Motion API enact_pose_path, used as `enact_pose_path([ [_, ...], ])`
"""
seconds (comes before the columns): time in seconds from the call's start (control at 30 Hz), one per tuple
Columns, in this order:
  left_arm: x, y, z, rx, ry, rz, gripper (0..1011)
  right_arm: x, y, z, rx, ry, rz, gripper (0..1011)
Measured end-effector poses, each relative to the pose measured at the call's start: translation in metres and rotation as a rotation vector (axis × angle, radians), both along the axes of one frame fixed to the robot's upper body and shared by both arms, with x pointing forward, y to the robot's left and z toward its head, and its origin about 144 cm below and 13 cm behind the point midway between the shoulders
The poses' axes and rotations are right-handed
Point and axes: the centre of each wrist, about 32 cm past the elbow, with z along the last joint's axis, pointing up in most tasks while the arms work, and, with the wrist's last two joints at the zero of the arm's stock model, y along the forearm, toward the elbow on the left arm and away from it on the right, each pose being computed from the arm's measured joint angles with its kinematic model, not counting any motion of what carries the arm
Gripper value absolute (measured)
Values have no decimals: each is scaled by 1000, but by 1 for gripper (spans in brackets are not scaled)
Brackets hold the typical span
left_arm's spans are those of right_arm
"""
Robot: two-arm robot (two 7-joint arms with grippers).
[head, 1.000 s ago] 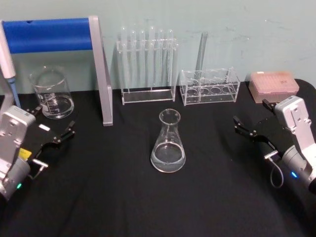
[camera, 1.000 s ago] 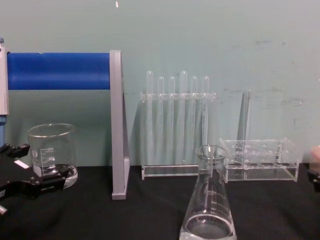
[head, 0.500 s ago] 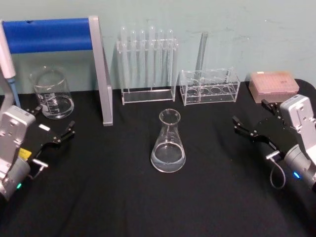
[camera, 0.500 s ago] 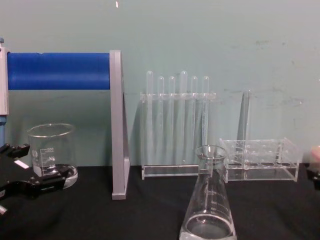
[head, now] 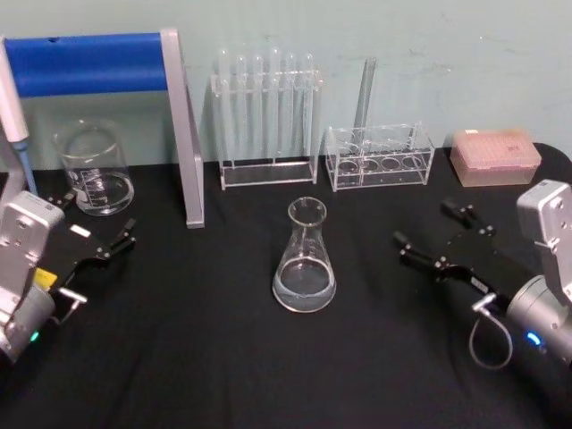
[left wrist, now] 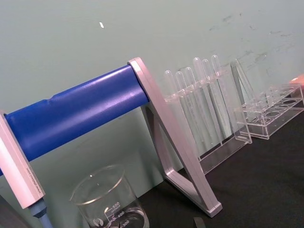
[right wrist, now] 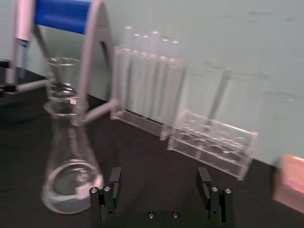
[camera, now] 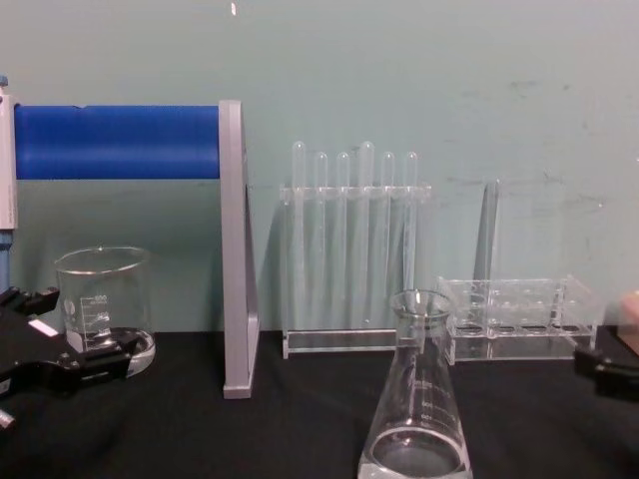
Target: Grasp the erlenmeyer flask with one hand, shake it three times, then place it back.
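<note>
I see the right gripper [head: 423, 223] has slid closer to the erlenmeyer flask [head: 304, 259] than a second ago, jaws released and empty. The flask stands upright on the table [head: 223, 357], unmoved, beyond the jaws' tips, not between them. The left gripper [head: 98, 214] stays parked, jaws released, near the beaker [head: 94, 170]
</note>
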Motion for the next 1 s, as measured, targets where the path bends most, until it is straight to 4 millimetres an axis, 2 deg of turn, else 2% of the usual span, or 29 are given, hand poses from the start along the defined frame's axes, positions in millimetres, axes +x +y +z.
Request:
enact_pose_path([
  [0.43,0,0,0,0,0,0,1001,-7,29,-2,67,50,144,1000],
  [1.0,0,0,0,0,0,0,1001,11,65,-5,60,37,223,1000],
])
